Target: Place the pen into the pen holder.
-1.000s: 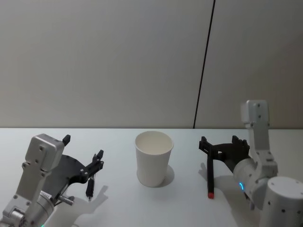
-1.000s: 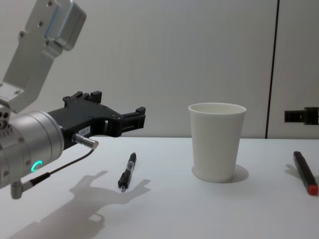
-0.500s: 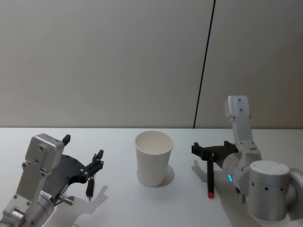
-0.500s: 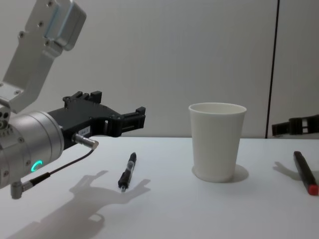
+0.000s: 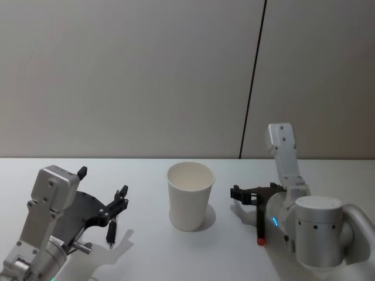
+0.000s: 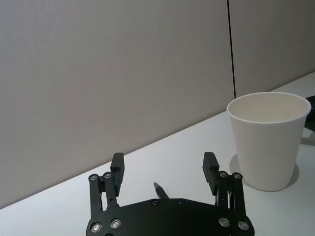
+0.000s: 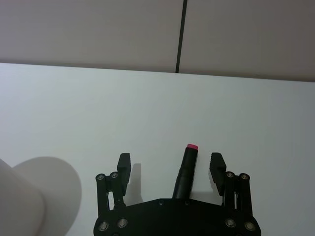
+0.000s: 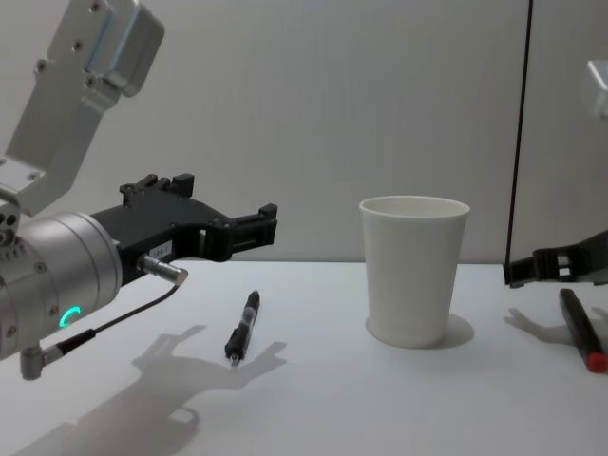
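Note:
The pen holder (image 5: 190,196), a white paper cup (image 8: 414,269), stands upright mid-table. A black pen with a red end (image 5: 260,222) lies to its right (image 8: 580,328). My right gripper (image 5: 251,194) is open just over it. In the right wrist view the pen (image 7: 186,167) lies between the spread fingers of the right gripper (image 7: 171,158), nearer one finger. A second black pen (image 5: 111,229) lies left of the cup (image 8: 243,326). My left gripper (image 5: 103,182) hovers open above it, with its tip (image 6: 158,188) showing between the fingers of the left gripper (image 6: 163,160).
The white table (image 5: 152,246) runs back to a grey wall with a dark vertical seam (image 5: 252,88). In the right wrist view the cup's side (image 7: 19,206) sits close beside the gripper. Open tabletop lies in front of the cup.
My right arm has swung in and its gripper has slid left toward the cup, over the red-ended pen. The left arm, both pens and the cup have not moved.

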You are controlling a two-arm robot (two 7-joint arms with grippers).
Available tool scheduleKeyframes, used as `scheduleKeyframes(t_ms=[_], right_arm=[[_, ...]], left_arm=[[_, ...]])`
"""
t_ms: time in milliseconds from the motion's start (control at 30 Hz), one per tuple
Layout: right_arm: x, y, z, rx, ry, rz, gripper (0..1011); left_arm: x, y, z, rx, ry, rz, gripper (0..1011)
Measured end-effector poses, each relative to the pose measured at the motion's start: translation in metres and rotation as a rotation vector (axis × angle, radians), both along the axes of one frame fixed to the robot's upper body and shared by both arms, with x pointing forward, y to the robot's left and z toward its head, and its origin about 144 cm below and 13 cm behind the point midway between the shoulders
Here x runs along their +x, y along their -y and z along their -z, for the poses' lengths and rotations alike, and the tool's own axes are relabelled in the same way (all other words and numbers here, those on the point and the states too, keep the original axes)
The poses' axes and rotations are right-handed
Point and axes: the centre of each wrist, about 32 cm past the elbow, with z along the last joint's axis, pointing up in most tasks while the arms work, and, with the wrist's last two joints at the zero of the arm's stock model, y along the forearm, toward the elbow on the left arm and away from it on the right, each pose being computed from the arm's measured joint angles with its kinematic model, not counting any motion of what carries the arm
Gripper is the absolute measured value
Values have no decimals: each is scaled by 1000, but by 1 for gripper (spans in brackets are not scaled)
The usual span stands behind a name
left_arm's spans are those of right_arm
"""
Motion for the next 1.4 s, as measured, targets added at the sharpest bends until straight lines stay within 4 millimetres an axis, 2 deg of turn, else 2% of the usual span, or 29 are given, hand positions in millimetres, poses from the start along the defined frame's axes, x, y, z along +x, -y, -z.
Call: scheduleKeyframes(t_ms=[933,1167,1400], right_arm=[[7,-4,16,9,-61,15,999],[7,-4,17,12,-62,16,875],[7,-4,18,13,-63,17,811]], left_arm=[[0,0,0,0,0,0,1003],[0,0,0,0,0,0,1003],[0,0,0,0,0,0,1003]])
